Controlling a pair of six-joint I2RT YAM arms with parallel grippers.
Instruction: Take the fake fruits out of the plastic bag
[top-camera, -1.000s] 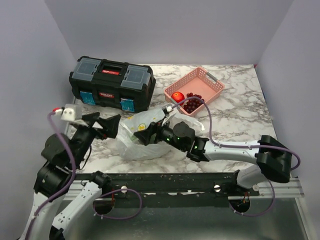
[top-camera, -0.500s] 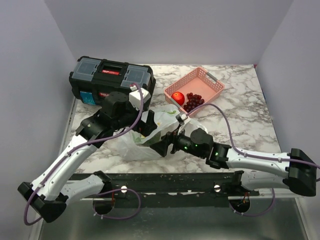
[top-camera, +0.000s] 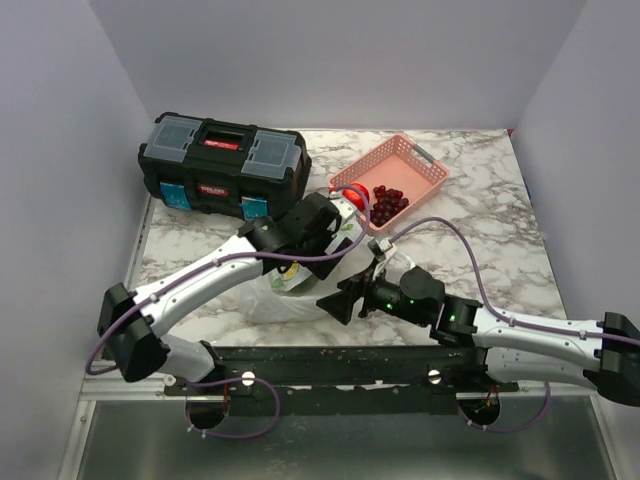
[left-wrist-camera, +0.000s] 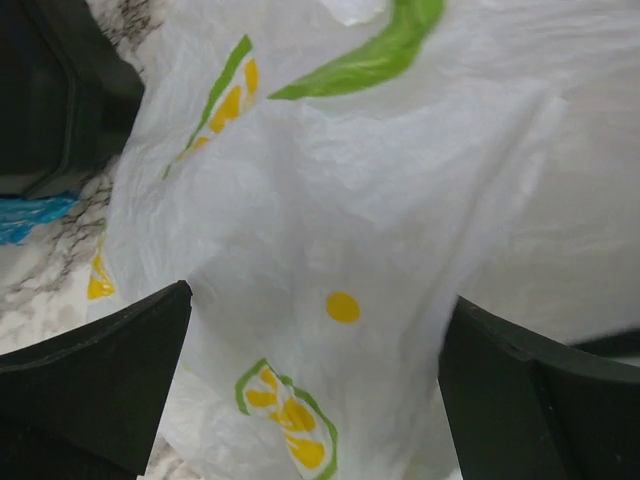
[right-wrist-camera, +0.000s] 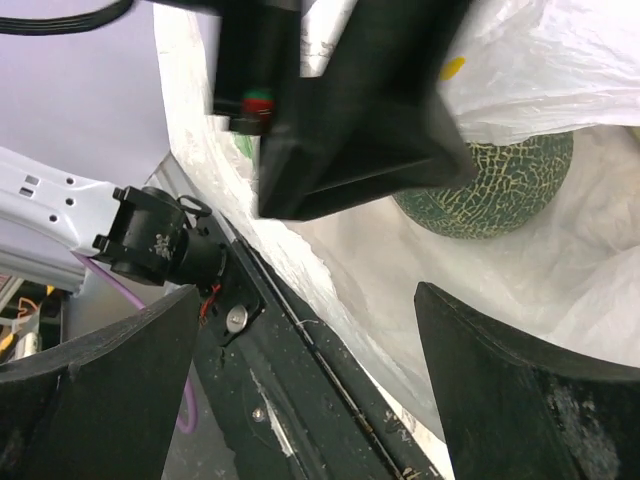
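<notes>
Crinkly translucent white plastic bag (top-camera: 272, 296) gapes toward the wide-spread right gripper (right-wrist-camera: 305, 370), round dull-green melon (right-wrist-camera: 490, 190) inside; left gripper (left-wrist-camera: 315, 375) spread over it.

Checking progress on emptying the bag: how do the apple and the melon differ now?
The apple is red; the melon is dull green with pale netting. The apple lies in the pink basket beside the grapes; the melon sits inside the plastic bag. Both are round.

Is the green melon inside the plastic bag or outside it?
Inside: the right wrist view shows the melon lying within the white bag.
</notes>
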